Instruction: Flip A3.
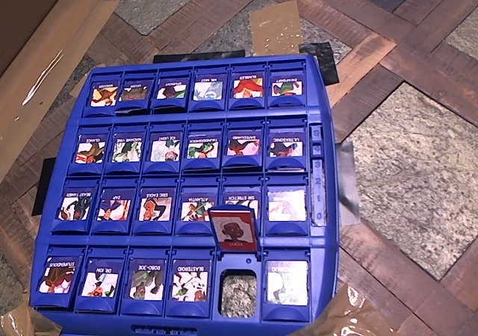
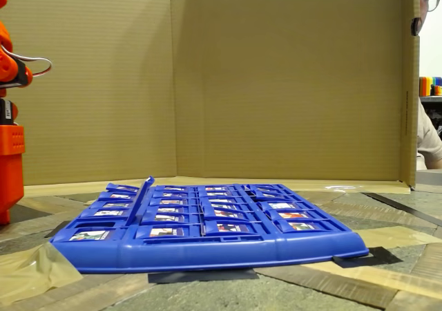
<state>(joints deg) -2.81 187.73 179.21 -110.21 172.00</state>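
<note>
A3 [image 1: 190, 284] lies flat in the nearest row of the blue game board [image 1: 202, 64], fourth from the left in the overhead view. Its colourful picture faces up under the label BLASTEROID. ROBO-JOE [image 1: 146, 282] lies flat just left of it. One red-framed portrait tile, LUCIA [image 1: 234, 230], stands upright one slot right of A3 in the same row. In the fixed view that upright tile [image 2: 142, 198] shows edge-on at the left of the board [image 2: 207, 252]. Orange parts of the arm [image 2: 10, 145] stand at the left edge, well clear of the board.
Right of A3 an open slot [image 1: 239, 293] shows the floor through the board. All other tiles lie flat. Cardboard walls [image 2: 276, 83] stand behind the board. Tape patches [image 2: 34, 269] lie at its corners. A person [image 2: 428, 138] sits behind the right wall.
</note>
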